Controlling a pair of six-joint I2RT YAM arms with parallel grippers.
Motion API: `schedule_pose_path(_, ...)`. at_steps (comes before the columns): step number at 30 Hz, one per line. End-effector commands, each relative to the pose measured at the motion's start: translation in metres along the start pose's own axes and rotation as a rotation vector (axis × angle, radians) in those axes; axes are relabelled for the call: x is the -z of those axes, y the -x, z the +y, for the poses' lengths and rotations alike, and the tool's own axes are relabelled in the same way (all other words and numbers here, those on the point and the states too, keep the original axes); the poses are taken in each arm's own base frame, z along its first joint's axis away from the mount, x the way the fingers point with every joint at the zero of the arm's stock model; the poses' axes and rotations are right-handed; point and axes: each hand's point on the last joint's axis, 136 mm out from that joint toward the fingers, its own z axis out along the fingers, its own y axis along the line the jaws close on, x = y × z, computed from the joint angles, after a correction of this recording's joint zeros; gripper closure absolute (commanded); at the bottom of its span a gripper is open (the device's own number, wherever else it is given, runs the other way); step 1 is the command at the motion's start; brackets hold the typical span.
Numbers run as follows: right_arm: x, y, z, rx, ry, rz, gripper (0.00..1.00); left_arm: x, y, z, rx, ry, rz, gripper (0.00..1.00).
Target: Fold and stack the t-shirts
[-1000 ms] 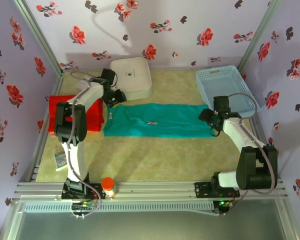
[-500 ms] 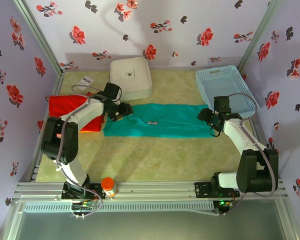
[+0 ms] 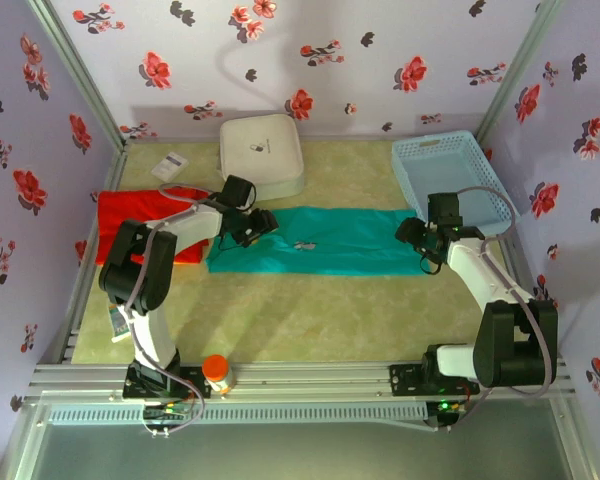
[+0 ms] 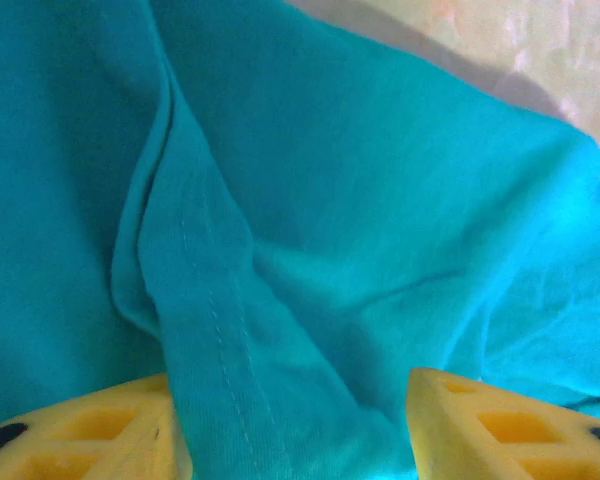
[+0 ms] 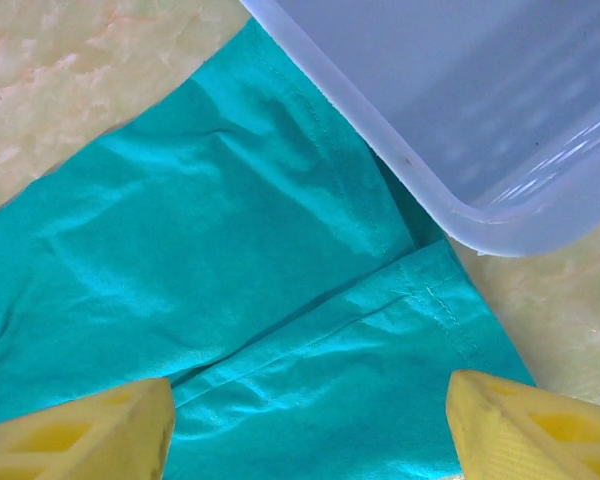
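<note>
Both grippers are sitting wide with nothing pinched. I'm watching the left gripper (image 3: pixel 258 223) hovering over a crease at the left end of the teal shirt (image 3: pixel 330 245), which is lying flat in the middle of the table (image 3: pixel 310 310). The right gripper (image 3: pixel 414 241) is hovering over the other end, just beside the basket (image 3: pixel 412 182). The red shirt (image 3: pixel 115 215) is lying at the table's left edge.

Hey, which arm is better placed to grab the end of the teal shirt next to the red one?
Left. The left gripper hovers over that end of the teal t-shirt, fingers open astride a raised fold. The right gripper, also open, is at the opposite end beside the light-blue basket.
</note>
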Motion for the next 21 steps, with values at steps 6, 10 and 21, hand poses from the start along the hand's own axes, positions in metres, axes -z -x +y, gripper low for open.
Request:
schedule_pose_path(6,0.001,-0.007,-0.005,0.02,-0.022,0.013,0.28,-0.006,0.036,-0.047,-0.017,-0.086,-0.048,0.49)
schedule_pose_path(10,0.002,-0.008,-0.006,0.022,-0.024,0.013,0.28,-0.017,0.047,-0.059,-0.02,-0.109,-0.059,0.52)
schedule_pose_path(21,0.005,-0.002,0.013,0.044,0.048,0.01,0.29,0.018,0.052,-0.074,-0.177,-0.069,-0.087,0.52)
